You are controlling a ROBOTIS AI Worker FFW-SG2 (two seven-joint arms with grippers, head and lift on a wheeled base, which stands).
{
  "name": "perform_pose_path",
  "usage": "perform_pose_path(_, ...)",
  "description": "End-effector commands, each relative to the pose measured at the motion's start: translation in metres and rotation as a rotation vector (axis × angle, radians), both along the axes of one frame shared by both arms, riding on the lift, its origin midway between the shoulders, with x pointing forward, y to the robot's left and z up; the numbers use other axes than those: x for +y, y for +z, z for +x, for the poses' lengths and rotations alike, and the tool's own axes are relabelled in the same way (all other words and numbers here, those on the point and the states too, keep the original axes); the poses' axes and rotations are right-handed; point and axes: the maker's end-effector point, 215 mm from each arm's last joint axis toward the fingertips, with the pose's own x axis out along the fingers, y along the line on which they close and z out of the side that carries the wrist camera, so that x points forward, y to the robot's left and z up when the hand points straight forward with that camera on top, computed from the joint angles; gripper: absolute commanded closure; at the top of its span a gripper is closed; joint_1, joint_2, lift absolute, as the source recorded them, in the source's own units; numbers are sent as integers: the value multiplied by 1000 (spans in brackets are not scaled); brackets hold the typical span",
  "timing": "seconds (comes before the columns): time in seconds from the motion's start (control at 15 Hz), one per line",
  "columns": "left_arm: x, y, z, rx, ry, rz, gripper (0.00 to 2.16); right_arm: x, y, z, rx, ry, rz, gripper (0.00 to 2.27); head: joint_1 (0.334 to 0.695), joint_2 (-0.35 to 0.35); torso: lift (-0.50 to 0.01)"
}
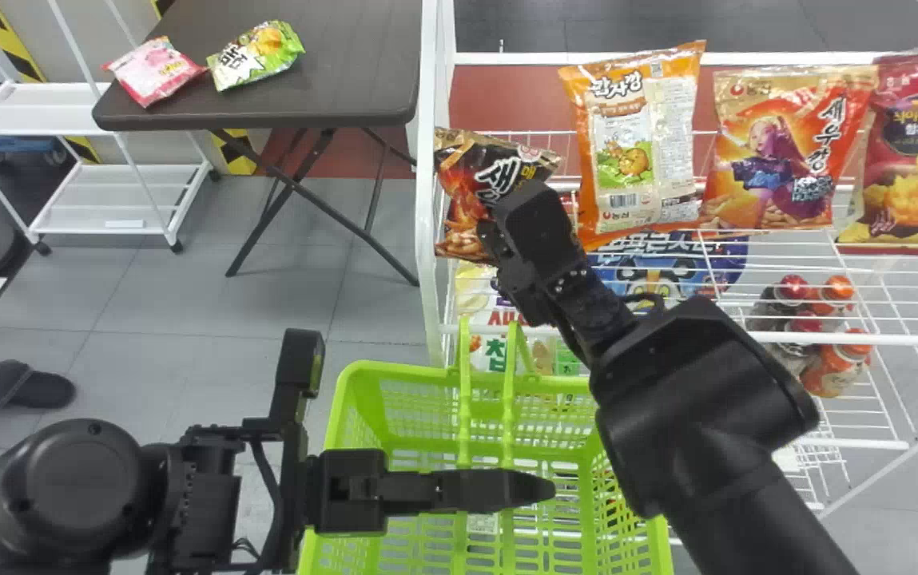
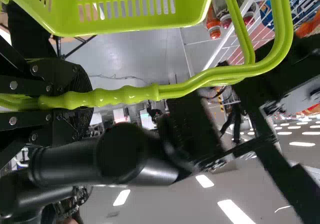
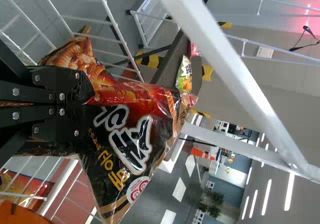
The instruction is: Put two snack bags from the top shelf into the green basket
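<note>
Pinching the black snack bag [image 3: 122, 146] in near-closed fingers, the right gripper [image 3: 86, 104] may snag it on the adjacent shelf post [image 1: 426, 184]; the left gripper [image 2: 84, 100] clamps the basket handles [image 2: 131, 94].

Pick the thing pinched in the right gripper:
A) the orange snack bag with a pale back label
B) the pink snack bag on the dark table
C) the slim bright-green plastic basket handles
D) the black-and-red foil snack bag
D: the right gripper's fingers are clamped on the black-and-red bag.
</note>
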Motion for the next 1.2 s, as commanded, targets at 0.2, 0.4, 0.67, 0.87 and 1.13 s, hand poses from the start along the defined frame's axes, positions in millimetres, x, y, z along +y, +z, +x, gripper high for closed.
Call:
perform_pose_path(0.2, 0, -2, -1, 9, -3, -1, 2148, -30, 32, -33, -21, -115, -29, 2196, 695, 55, -1)
perform_pose_path(0.4, -1, -2, -1, 11, -5, -1, 2148, -58, 49, -65, 34, -189, 15, 2192, 695, 28, -1)
perform_pose_path(0.67, 0, -5, -3, 20, 1, -1, 2148, -116, 27, -127, 216, -272, -31, 2196, 695, -36, -1)
perform_pose_path(0.87, 0, -9, -8, 37, 9, -4, 2148, -138, 10, -165, 316, -289, -74, 2192, 695, -92, -1)
perform_pose_path(1.13, 0, -11, -9, 46, 16, -8, 2148, -156, -17, -241, 565, -287, -101, 2192, 695, -156, -1)
